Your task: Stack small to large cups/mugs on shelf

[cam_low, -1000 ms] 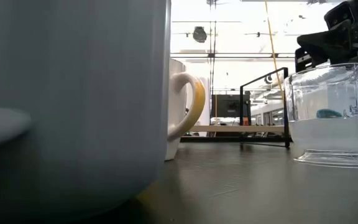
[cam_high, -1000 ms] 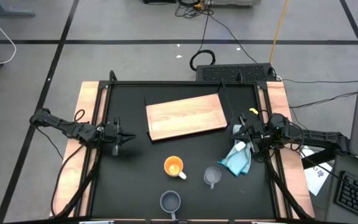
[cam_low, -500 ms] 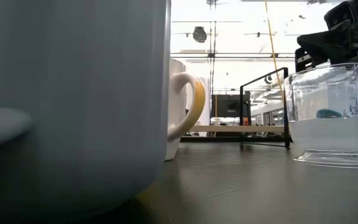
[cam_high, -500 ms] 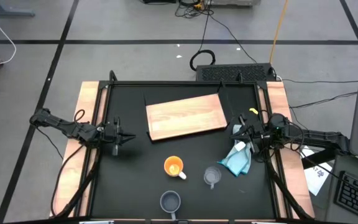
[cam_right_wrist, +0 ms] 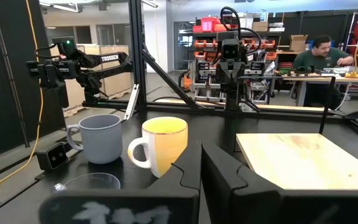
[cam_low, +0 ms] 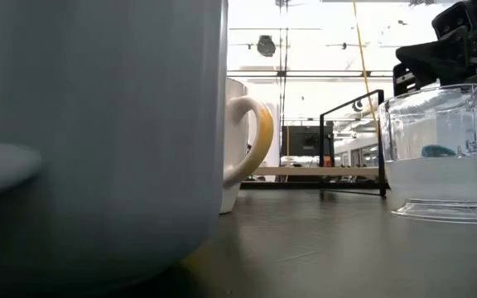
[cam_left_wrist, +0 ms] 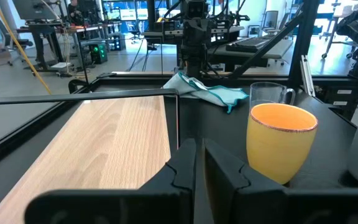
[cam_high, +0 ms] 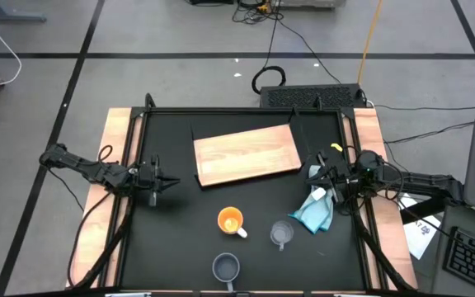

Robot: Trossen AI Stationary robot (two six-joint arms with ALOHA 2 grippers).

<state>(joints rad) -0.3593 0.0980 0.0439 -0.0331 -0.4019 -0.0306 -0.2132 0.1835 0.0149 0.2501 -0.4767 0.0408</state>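
While both arms hang low at opposite sides of the black table [cam_high: 171, 239], nothing is held in either; the left gripper [cam_high: 165, 182] sits at the left edge of the table, its fingers [cam_left_wrist: 188, 163] pressed together with only a thin slit between them, pointing across toward the middle; just beside it, toward the middle and the far side, lies the wooden board [cam_high: 246, 155], flat and slightly skewed, bare on top; in the left wrist view the board [cam_left_wrist: 98, 146] runs alongside the closed fingers, with the orange cup [cam_left_wrist: 280, 140] standing upright past its near corner.

Nearer the front edge stand the three cups, all upright and apart from one another and all off the board; the orange cup [cam_high: 230, 220] with its white handle is nearest the board; the blue-grey mug [cam_high: 226, 266] stands closest to the front edge, so near the low camera that its wall [cam_low: 98, 124] fills the left half of that view; the clear cup [cam_high: 281, 233] stands to the right of the orange one, just beside the light blue cloth [cam_high: 316, 212], which lies crumpled on the table.

The right gripper [cam_high: 315, 175] sits at the right side of the table, right by the far end of the cloth, fingers [cam_right_wrist: 188, 171] drawn together with a narrow gap, aimed toward the middle; beyond the table in the right wrist view, a person [cam_right_wrist: 321, 53] sits at a bench.
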